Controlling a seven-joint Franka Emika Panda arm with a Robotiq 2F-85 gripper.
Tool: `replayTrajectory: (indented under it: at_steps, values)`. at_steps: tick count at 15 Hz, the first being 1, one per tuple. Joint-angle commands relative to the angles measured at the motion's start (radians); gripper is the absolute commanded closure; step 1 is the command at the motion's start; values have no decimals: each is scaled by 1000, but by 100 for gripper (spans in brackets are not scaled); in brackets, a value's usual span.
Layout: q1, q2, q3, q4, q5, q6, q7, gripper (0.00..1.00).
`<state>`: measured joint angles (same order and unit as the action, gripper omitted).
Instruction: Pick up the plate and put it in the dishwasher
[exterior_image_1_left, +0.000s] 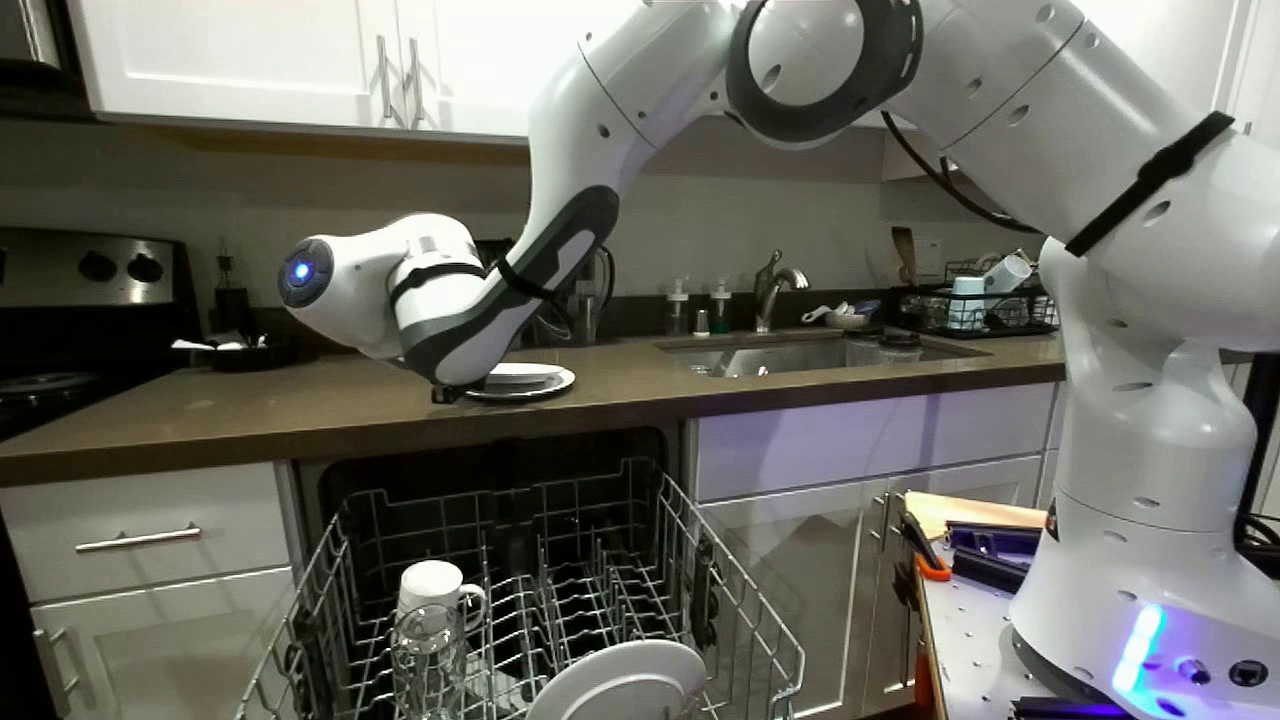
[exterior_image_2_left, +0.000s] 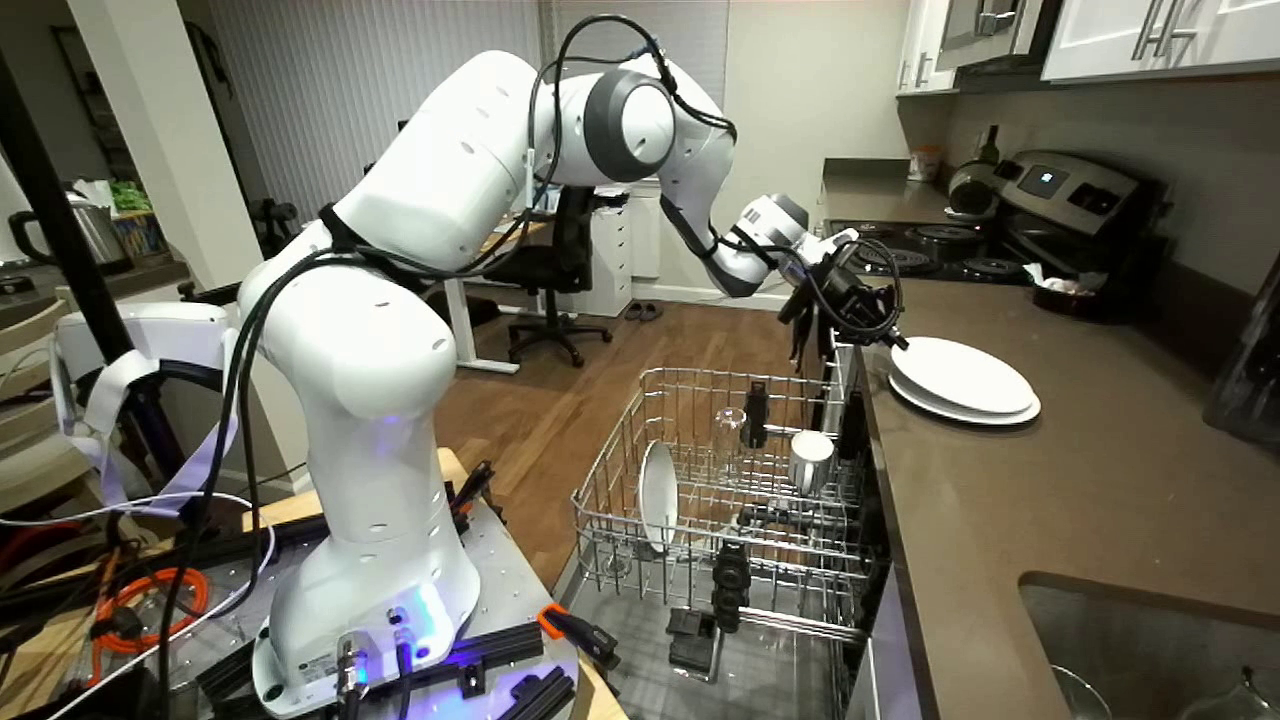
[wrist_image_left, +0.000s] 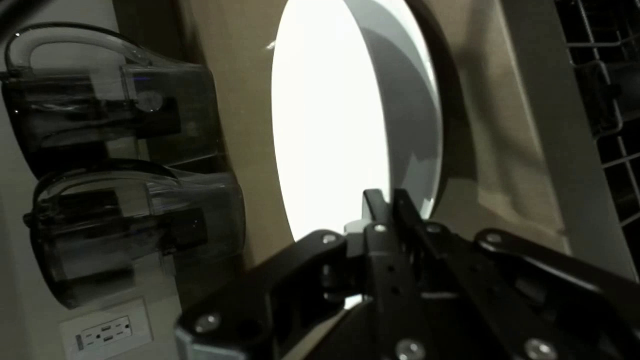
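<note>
The small round white plate (exterior_image_2_left: 965, 374) lies over a larger plate (exterior_image_2_left: 1020, 416) on the counter. Its gripper-side rim appears slightly raised. My gripper (wrist_image_left: 386, 195) is shut on the rim of this white plate (wrist_image_left: 330, 120), one finger on each face; the larger plate (wrist_image_left: 415, 115) lies behind it. In an exterior view the gripper (exterior_image_2_left: 900, 342) is at the plate's edge. In an exterior view the arm hides most of the gripper and part of the white plate (exterior_image_1_left: 525, 372). The dishwasher (exterior_image_1_left: 450, 465) stands open below the counter, its rack (exterior_image_1_left: 735, 570) pulled out; it also shows in an exterior view (exterior_image_2_left: 630, 650).
The rack holds an upright plate (exterior_image_2_left: 658, 497), a white mug (exterior_image_2_left: 810, 462) and a glass mug (exterior_image_1_left: 428, 645). Clear pitchers (wrist_image_left: 140, 225) stand near the wall behind the plates. The sink (exterior_image_1_left: 790, 357) is along the counter. The stove (exterior_image_2_left: 930, 245) is at the counter's far end.
</note>
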<state>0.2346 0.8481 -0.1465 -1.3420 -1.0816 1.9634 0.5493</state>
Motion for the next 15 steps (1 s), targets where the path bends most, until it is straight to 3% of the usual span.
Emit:
replayTrajectory:
  at_steps: [1,15]
  values:
    - [20,-39,2,-47,-49,-34,64,94]
    - [31,-128,38,-187,-101,-72,160,94]
